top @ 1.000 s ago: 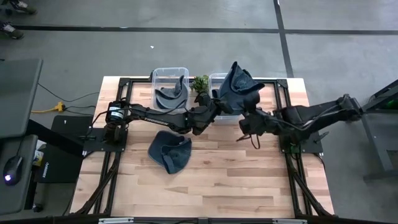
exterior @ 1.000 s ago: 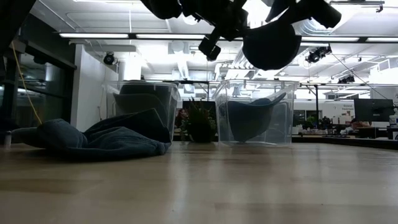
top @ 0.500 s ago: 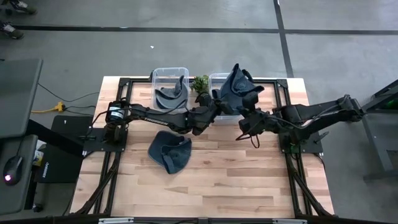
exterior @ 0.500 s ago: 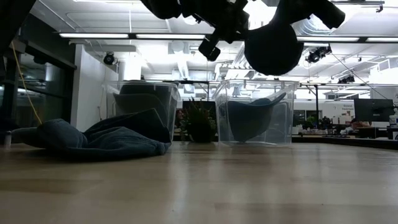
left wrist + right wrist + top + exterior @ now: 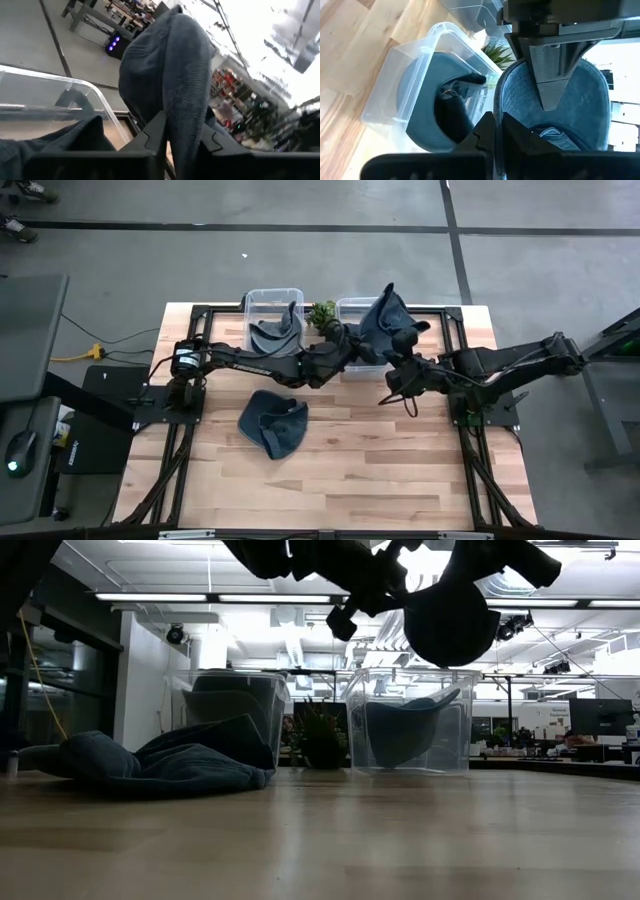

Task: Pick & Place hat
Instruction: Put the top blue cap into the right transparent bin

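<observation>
While above right bin (image 5: 352, 310), both end effectors, left (image 5: 167, 131) and right (image 5: 494, 129), pinch hat (image 5: 385, 325).

Cloth, clear plastic and pale wood

The hat (image 5: 170, 85) is matt ribbed cloth; the bin (image 5: 415, 75) is glossy clear plastic; the counter (image 5: 400, 470) is smooth planked wood.
</observation>
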Tool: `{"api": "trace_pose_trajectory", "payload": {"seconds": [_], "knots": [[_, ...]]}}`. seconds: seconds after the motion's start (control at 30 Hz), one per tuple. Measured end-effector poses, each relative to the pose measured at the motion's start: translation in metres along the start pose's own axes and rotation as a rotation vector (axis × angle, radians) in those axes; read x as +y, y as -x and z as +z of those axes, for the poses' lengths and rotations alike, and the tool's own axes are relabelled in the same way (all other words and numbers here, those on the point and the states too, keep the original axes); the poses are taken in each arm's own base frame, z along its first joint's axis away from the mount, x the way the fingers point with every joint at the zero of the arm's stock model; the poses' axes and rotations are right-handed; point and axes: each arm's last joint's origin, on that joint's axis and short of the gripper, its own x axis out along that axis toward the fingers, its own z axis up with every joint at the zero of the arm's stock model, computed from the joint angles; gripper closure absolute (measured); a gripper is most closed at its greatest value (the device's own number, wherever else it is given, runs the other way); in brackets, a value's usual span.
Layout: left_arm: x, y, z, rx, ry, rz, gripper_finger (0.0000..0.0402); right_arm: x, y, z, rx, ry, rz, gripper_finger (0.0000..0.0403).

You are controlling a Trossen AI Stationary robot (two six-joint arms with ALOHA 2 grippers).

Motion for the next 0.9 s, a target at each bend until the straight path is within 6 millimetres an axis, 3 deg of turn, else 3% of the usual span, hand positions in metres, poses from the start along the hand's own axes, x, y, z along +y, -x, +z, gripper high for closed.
{"api": "trace_pose_trajectory", "payload": {"seconds": [0.13, 0.37, 0.5, 0.73, 0.9], "knots": [[-0.001, 0.0, 0.0, 0.013, -0.088, -0.02, 0.0312, 0.0, 0.0, -0.001, 0.01, 0.0, -0.003, 0.0396], [-0.001, 0.0, -0.003, 0.068, -0.243, -0.079, 0.0185, 0.001, 0.0, -0.003, 0.038, 0.023, -0.003, 0.0396], [-0.001, 0.002, -0.006, 0.096, -0.402, -0.089, 0.0132, 0.003, 0.0, -0.005, 0.058, 0.048, 0.007, 0.0397], [-0.009, 0.021, 0.017, 0.187, -0.695, -0.038, 0.0109, 0.004, 0.0, -0.007, 0.073, 0.116, 0.022, 0.0397], [-0.014, 0.042, 0.027, 0.272, -0.793, 0.031, 0.0109, 0.004, -0.002, -0.007, 0.066, 0.128, 0.025, 0.0397]]}}
